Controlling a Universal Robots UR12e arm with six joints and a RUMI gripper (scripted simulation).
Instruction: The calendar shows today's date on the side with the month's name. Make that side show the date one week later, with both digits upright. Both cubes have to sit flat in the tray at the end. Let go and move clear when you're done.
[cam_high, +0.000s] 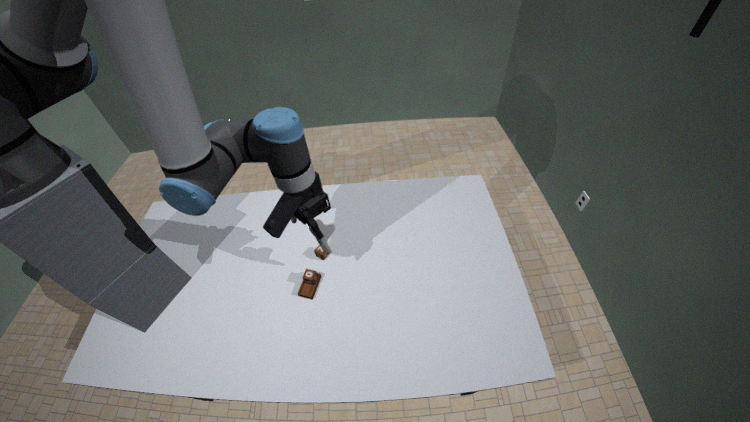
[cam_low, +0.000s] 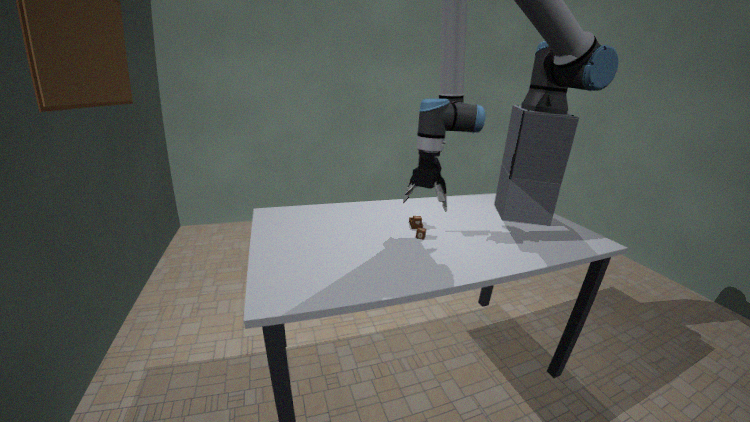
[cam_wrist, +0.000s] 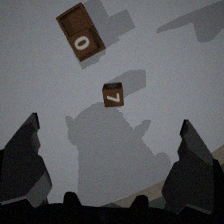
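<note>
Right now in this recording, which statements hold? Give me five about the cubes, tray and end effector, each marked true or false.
1. One cube sits in the tray. True.
2. The loose cube is inside the tray too. False: it rests on the table, apart from the tray.
3. The loose cube's upward face reads 7 in the wrist view. True.
4. The end effector is shut on the loose cube. False: it is open above the table, holding nothing.
5. The cube in the tray has a 4 on its upward face. False: that face shows a 0.
</note>
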